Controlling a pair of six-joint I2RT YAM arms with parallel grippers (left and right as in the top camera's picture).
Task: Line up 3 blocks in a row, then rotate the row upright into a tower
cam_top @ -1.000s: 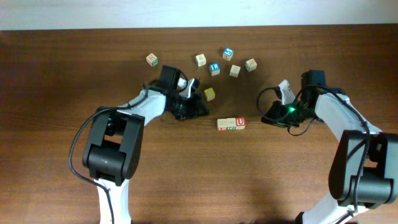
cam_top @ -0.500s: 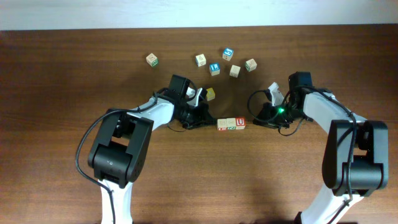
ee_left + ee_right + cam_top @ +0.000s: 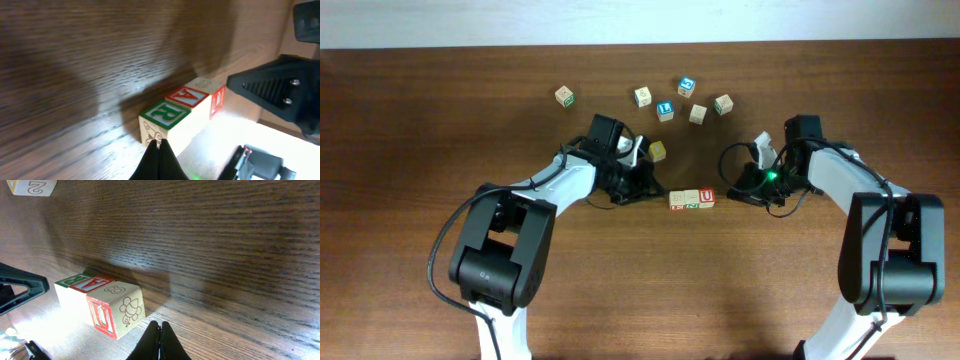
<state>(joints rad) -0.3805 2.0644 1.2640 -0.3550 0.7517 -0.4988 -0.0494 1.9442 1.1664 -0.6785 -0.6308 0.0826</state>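
Observation:
Three blocks lie in a straight row on the table: a green-marked block (image 3: 677, 200) (image 3: 162, 116), a tan block with a red "A" (image 3: 691, 199) (image 3: 192, 97) and a red "U" block (image 3: 707, 198) (image 3: 115, 307). My left gripper (image 3: 658, 194) (image 3: 160, 145) is shut, its tip just short of the end face of the green-marked block. At the row's other end my right gripper (image 3: 732, 194) (image 3: 160, 326) is shut and empty, low over the table with a small gap to the "U" block. In the right wrist view the "A" block (image 3: 92, 283) and the green-marked block (image 3: 70, 282) sit behind the "U" block.
A yellow cube (image 3: 658, 151) sits just behind my left gripper. Several more cubes are scattered at the back: (image 3: 564, 96), (image 3: 642, 96), (image 3: 687, 86), (image 3: 665, 109), (image 3: 697, 114), (image 3: 723, 103). A cube marked "2" (image 3: 30, 186) shows in the right wrist view's top left corner.
Both shut grippers have closed in on the row's ends, the left moving right and the right moving left. The three blocks have stayed put.

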